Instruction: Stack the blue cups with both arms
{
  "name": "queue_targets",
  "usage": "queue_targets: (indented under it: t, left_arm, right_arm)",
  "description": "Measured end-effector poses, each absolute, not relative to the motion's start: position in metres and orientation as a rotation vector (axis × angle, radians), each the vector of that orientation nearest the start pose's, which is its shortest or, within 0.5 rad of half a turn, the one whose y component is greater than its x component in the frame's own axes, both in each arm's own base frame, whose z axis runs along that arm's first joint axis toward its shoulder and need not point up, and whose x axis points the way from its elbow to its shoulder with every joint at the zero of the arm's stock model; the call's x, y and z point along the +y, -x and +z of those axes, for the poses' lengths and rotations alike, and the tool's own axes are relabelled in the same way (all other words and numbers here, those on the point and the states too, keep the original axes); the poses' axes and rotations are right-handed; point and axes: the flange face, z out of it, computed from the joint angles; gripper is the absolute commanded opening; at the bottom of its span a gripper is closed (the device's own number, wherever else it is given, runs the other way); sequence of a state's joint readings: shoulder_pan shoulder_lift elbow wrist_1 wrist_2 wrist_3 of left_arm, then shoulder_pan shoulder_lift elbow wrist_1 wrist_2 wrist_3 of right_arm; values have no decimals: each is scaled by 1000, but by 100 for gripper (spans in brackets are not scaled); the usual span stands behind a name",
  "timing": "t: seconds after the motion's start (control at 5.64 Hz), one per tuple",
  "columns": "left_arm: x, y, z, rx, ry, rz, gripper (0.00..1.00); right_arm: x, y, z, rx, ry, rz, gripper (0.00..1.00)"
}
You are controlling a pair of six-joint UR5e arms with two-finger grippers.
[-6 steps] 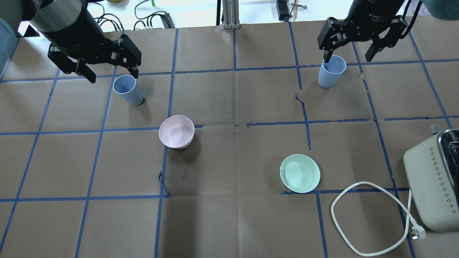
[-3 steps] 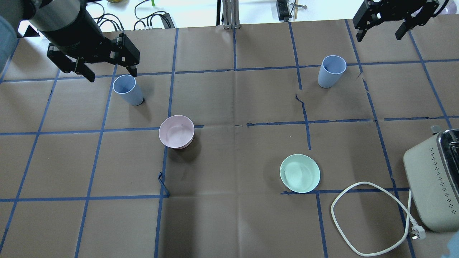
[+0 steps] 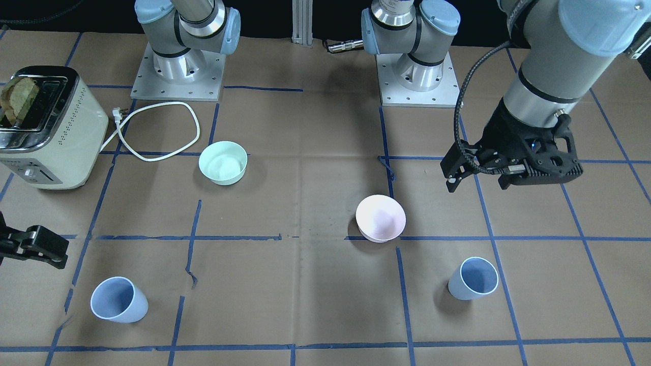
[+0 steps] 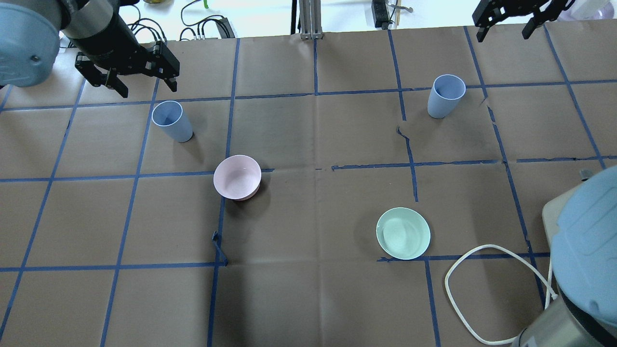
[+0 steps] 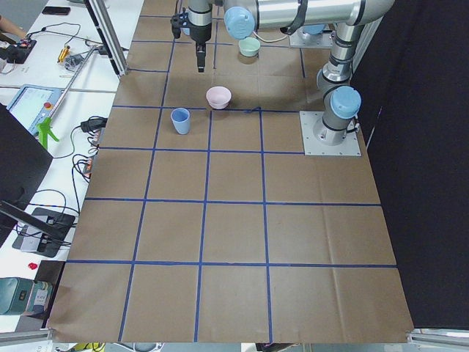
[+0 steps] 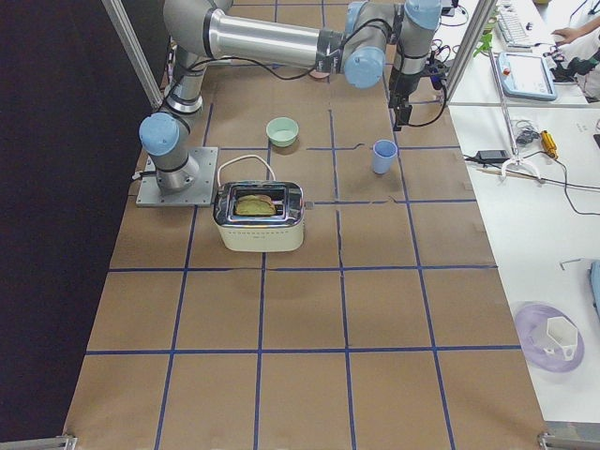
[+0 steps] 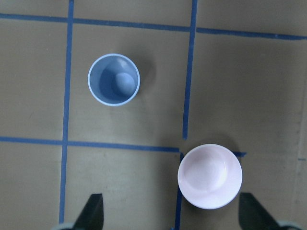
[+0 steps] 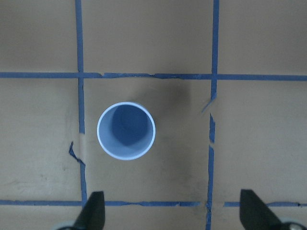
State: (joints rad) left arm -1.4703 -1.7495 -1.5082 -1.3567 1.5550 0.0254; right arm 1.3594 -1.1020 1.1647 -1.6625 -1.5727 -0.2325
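Note:
Two pale blue cups stand upright and apart on the brown table. The left cup stands far left. My left gripper hovers above and behind it, open and empty. The right cup stands far right. My right gripper is raised high above it near the table's far edge, open and empty. Each wrist view looks straight down into its cup.
A pink bowl sits near the left cup. A mint-green bowl sits nearer the middle right. A cream toaster with a looped white cord stands at the right, partly hidden by my right arm's elbow.
My right gripper has come down slightly and drawn back toward the far edge. My left gripper has lowered slightly. The right elbow now covers the toaster. The cups have not moved.

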Motion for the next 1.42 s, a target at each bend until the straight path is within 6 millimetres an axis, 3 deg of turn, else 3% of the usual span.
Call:
queue_targets:
  t: [0.18,0.53,0.71,0.89,1.06,1.24,1.42]
  left_arm:
    - [-616,72,407,3142,112,-174,99]
    - [-653,68,331,3141,112,-126,99]
    - [-658,65,305,3124,113,-87,99]
    - [-658,61,283,3090,113,-36,99]
    - [-661,59,267,3068,113,-1,63]
    - [-664,58,256,3061,103,10,16]
    - [-666,57,249,3059,84,9,0]
  right_arm:
    - [-705,17,379,3149,47,-12,100]
    - [-693,26,302,3148,47,-24,100]
    - [-686,29,282,3147,31,-52,100]
    - [-684,28,276,3134,20,-81,100]
    - [-684,25,274,3107,3,-104,100]
    - [-685,23,272,3088,-17,-116,100]
    - [-685,23,268,3083,-22,-113,83]
